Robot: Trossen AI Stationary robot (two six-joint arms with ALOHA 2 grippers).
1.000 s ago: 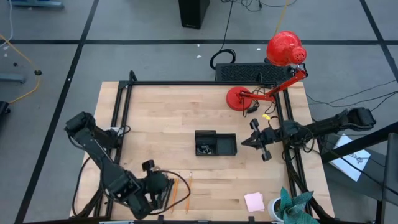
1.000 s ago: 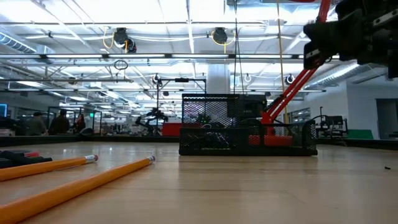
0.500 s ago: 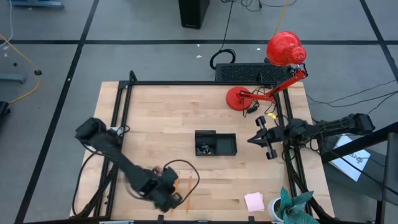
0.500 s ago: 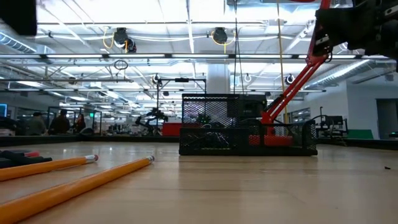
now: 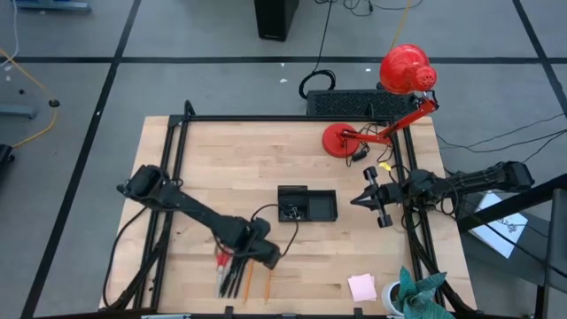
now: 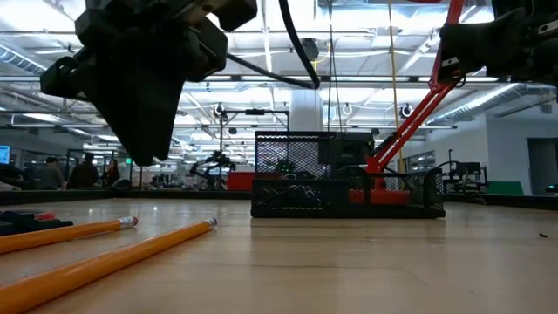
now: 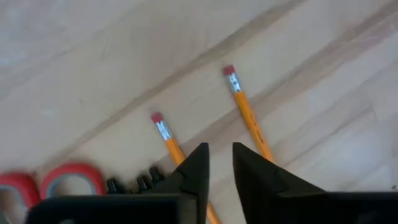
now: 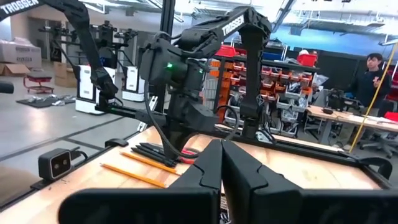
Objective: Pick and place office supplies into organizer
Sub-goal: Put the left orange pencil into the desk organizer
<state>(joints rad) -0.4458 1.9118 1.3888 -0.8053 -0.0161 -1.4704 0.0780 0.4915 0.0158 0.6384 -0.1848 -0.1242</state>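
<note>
Two orange pencils [image 7: 245, 112] [image 5: 257, 279] lie flat on the wood near the table's near edge. Black pens [image 5: 231, 282] and red-handled scissors [image 5: 221, 260] lie just to their left. My left gripper [image 7: 221, 152] [image 5: 264, 254] hangs above the pencils with a narrow gap between its fingers, touching nothing. The black organizer [image 5: 307, 204] [image 6: 347, 187] stands mid-table with small dark clips in it. My right gripper [image 8: 222, 149] [image 5: 359, 201] is shut and held in the air to the right of the organizer. A pink sticky pad [image 5: 361, 286] and a small yellow piece [image 5: 383, 166] lie at the right.
A red desk lamp [image 5: 341, 140] stands at the far right with its arm slanting over the table's edge. A potted plant sits at the near right corner. A black frame rail [image 5: 292, 119] borders the table. Bare wood lies between the organizer and the pencils.
My left arm has stretched out from the near left corner. Its gripper has moved toward the table's right and a little toward the far edge, coming over the pencils and into the low view. The scissors and pens it covered now show.
</note>
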